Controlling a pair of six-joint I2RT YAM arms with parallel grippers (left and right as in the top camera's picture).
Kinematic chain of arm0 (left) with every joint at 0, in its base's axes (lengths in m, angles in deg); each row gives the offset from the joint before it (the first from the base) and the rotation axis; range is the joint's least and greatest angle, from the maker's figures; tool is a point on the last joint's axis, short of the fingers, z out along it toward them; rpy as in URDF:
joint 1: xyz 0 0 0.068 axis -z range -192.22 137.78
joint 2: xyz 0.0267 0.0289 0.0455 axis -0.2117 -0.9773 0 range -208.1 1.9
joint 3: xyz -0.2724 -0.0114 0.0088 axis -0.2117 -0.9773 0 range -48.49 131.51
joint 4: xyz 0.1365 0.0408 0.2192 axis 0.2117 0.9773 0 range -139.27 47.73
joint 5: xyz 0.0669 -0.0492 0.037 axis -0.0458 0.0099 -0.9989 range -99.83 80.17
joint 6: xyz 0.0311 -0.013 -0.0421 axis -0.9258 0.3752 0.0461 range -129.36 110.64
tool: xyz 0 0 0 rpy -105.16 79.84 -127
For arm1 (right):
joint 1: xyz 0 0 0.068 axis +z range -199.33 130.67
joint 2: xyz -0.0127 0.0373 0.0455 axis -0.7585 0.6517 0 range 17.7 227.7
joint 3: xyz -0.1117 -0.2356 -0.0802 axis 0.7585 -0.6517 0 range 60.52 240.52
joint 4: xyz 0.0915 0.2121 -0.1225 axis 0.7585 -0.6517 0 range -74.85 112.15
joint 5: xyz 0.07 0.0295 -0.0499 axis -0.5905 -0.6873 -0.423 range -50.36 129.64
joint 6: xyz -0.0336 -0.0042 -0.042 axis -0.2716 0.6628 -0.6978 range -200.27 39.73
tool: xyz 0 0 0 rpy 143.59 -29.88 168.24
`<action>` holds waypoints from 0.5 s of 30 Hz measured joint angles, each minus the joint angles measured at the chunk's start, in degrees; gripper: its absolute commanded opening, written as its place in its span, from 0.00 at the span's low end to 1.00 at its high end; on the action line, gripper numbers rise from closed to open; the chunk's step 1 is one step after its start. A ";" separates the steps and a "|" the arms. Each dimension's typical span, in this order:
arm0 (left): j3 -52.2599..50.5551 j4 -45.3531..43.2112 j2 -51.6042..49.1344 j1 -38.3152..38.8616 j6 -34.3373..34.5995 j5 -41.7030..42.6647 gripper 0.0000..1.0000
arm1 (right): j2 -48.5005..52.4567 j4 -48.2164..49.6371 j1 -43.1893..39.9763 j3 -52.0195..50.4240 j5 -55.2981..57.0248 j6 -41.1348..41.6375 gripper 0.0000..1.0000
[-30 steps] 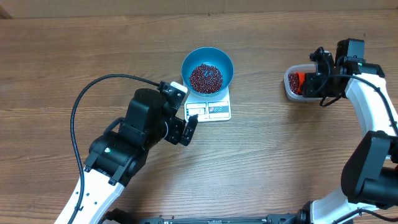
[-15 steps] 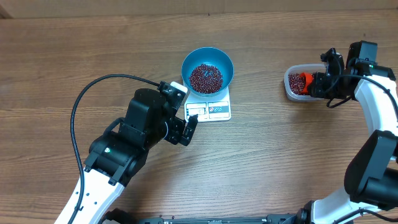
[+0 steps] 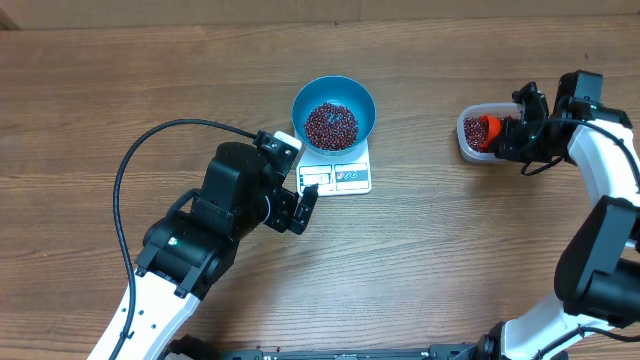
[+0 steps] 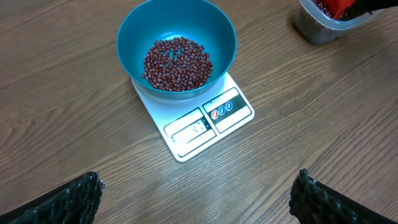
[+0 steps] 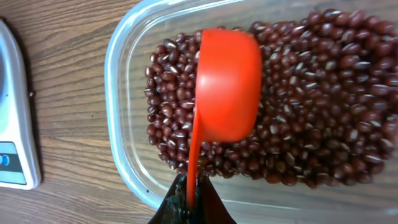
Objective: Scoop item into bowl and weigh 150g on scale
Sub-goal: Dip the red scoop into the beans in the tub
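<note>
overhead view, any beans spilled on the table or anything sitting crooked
Nothing stands out. The beans lie only in the blue bowl, upright on the scale, and in the clear tub; none show on the table. The right gripper holds the orange scoop at the tub.

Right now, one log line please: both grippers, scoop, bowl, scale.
left gripper: open, empty, hovering near scale | right gripper: shut on scoop | scoop: in tub, on beans | bowl: on scale, holding beans

Open table (image 4: pixel 273 162) lies between the spread fingers of the left gripper (image 4: pixel 196 193); ahead of them, the scale (image 4: pixel 208 124) and bowl (image 4: pixel 186 18) block passage.
</note>
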 measured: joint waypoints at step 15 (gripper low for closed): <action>0.00 0.00 0.00 0.00 0.00 -0.02 0.99 | 1.46 -0.66 -6.56 -0.20 -11.65 -0.96 0.04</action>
